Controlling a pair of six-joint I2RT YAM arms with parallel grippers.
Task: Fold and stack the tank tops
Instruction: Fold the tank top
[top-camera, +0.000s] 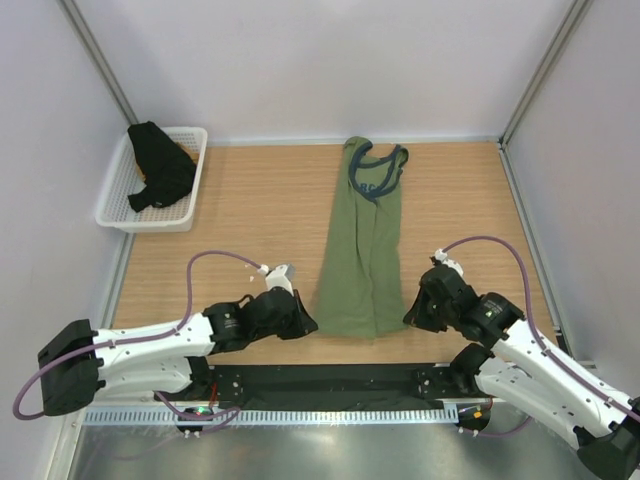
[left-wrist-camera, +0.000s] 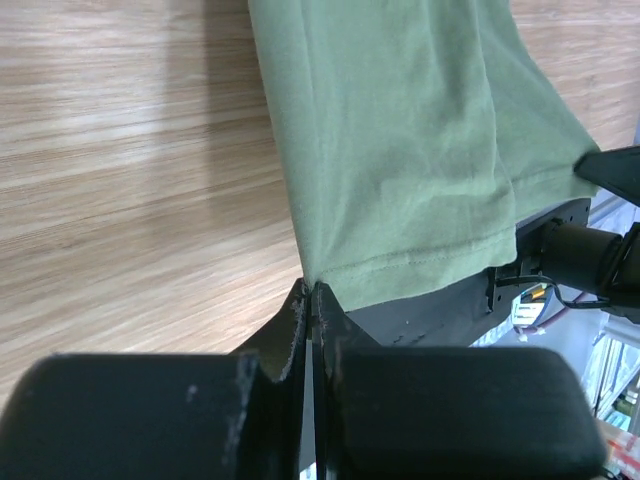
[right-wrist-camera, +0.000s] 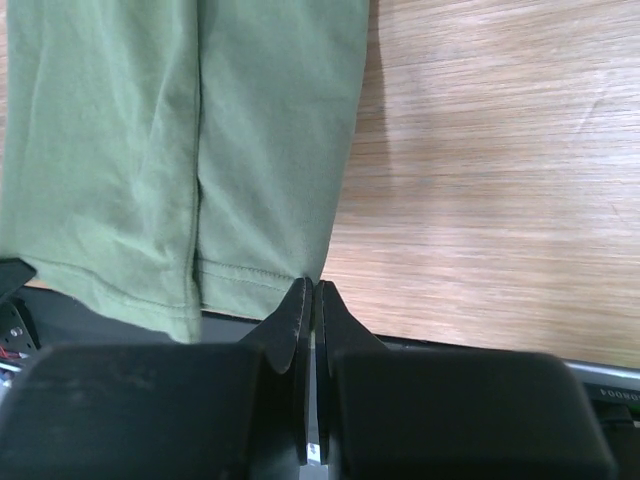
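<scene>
Left tool (top-camera: 308, 325) sits low at the near left corner of the green top (top-camera: 365, 250), its arm reaching in from the left. In the left wrist view its fingers are pressed together, and the hem corner of the green top (left-wrist-camera: 400, 150) runs right into their tips (left-wrist-camera: 310, 290), so they are clamped on that cloth.

Far back on the left, against the side wall, stands the basket (top-camera: 150, 223). The black top (top-camera: 160, 170) is bunched inside it, part of it draped over the far rim.

The green top lies in the middle of the tabletop (top-camera: 250, 200) as a long narrow strip, one side folded lengthwise over the other. Its neck points to the far wall and its hem is near the arms. Navy trim and a bit of lettering show at the far end.

The right tool (top-camera: 410, 318) is at the near right hem corner. In the right wrist view its tips (right-wrist-camera: 312, 285) are closed together on the corner of the green top (right-wrist-camera: 150, 150), with bare tabletop (right-wrist-camera: 500, 150) to the right.
</scene>
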